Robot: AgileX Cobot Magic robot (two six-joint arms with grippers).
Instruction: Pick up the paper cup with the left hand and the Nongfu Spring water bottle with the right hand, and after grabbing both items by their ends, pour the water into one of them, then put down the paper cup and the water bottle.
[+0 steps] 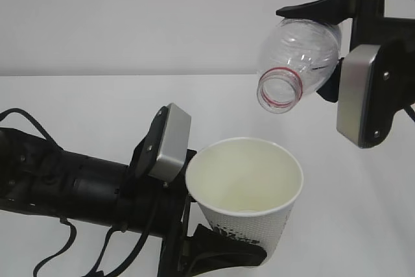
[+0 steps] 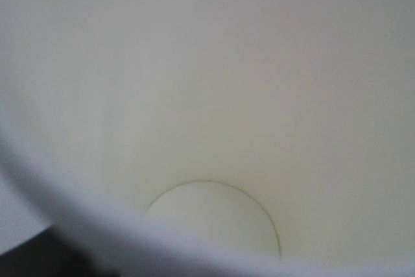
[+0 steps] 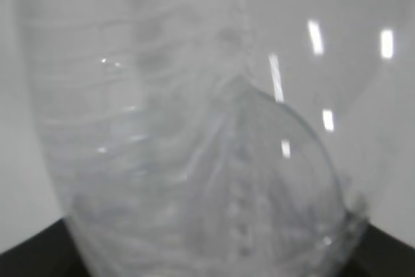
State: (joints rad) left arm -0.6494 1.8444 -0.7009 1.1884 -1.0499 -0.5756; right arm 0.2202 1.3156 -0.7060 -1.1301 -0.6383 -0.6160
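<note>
In the exterior view we see the paper cup point(image 1: 245, 192) low in the middle of the frame, upright with a slight tilt, its cream inside facing us and dark print on its lower side. The left hand point(image 1: 78, 189) reaches in from the lower left, its gripper point(image 1: 204, 241) clamped on the cup's lower part, with a grey plate point(image 1: 170, 142) just left of the rim.

At the upper right of the frame, the Nongfu Spring water bottle point(image 1: 298, 63) is tipped over, its open mouth with the red neck ring pointing down and left, above the cup's rim and apart from it. The right hand point(image 1: 366, 89) holds it at the far end, its gripper point(image 1: 337, 50) clamped on the bottle.

We see no stream of water between the mouth and the cup, and we cannot tell whether any lies inside.

The left wrist view is filled by the cup's point(image 2: 214, 108) inner wall and round bottom. The right wrist view shows the bottle's point(image 3: 194, 160) clear ribbed body, blurred.

The white counter point(image 1: 78, 102) lies below.
</note>
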